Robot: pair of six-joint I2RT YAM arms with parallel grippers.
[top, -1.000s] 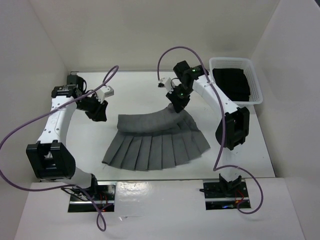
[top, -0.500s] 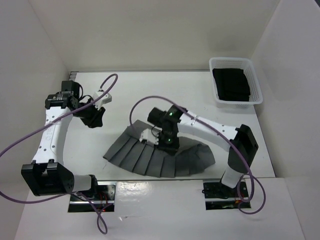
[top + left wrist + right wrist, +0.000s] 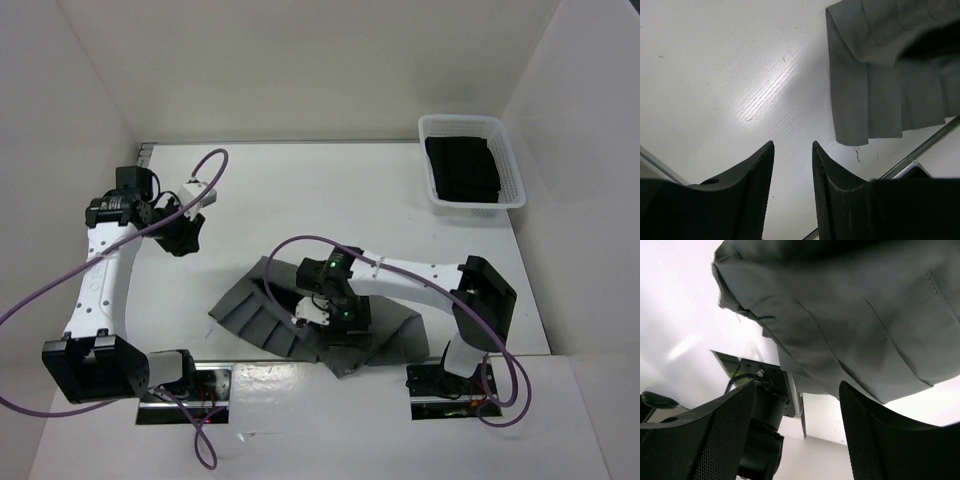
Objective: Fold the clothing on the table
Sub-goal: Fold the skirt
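White table (image 3: 300,190), grey clothing (image 3: 250,300) now doubled over itself at the table's near edge after being hauled down from mid-table, right gripper (image 3: 318,312) newly spread wide above it in release, left gripper (image 3: 792,145) part-open and empty over the table's left side, first fold seemingly laid.

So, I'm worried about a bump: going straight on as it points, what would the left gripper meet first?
Most likely the bare table: the left gripper points at it, with the skirt off to one side.
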